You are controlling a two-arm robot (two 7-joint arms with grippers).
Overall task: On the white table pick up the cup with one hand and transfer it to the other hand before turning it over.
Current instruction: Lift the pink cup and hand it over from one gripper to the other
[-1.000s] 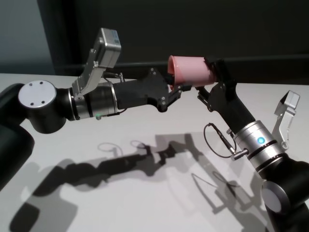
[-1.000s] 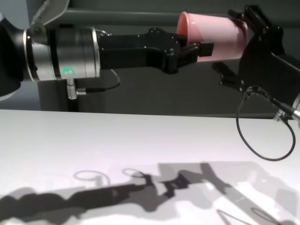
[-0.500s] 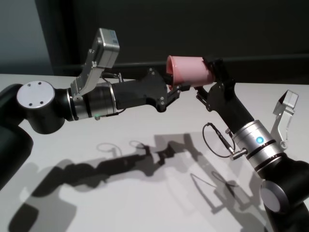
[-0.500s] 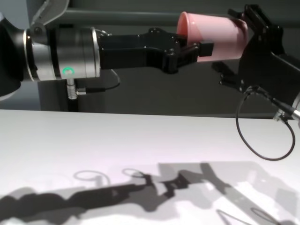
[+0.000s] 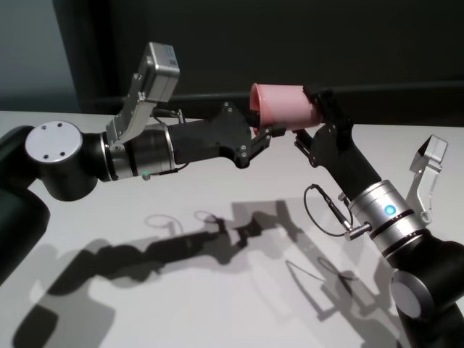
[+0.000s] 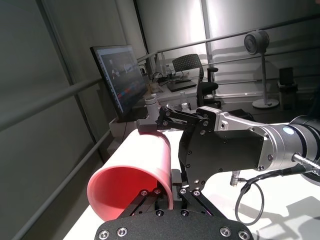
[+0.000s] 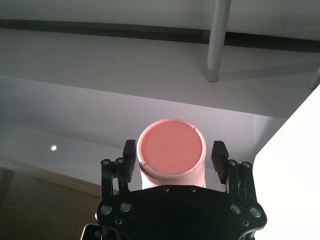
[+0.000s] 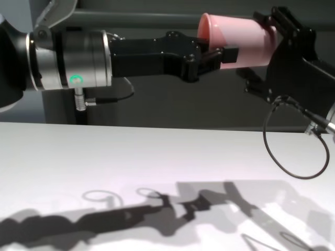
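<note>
The pink cup (image 5: 283, 106) hangs on its side well above the white table (image 5: 217, 290), its mouth toward my left arm. My left gripper (image 5: 264, 132) is shut on the cup's rim wall, one finger inside the mouth, as the left wrist view (image 6: 167, 192) shows. My right gripper (image 5: 315, 109) has come in from the other end and stands open astride the cup's flat base (image 7: 171, 150). Its fingers (image 7: 129, 160) flank the base on either side with narrow gaps. The chest view shows the cup (image 8: 241, 42) between both grippers.
A dark grey wall with a horizontal bar (image 5: 406, 90) runs behind the table. A black cable loop (image 8: 285, 151) hangs from my right wrist. Both arms cast shadows on the tabletop (image 8: 157, 157) beneath them.
The right gripper's fingers have drawn in slightly toward the cup's base. The left arm and the cup have barely shifted.
</note>
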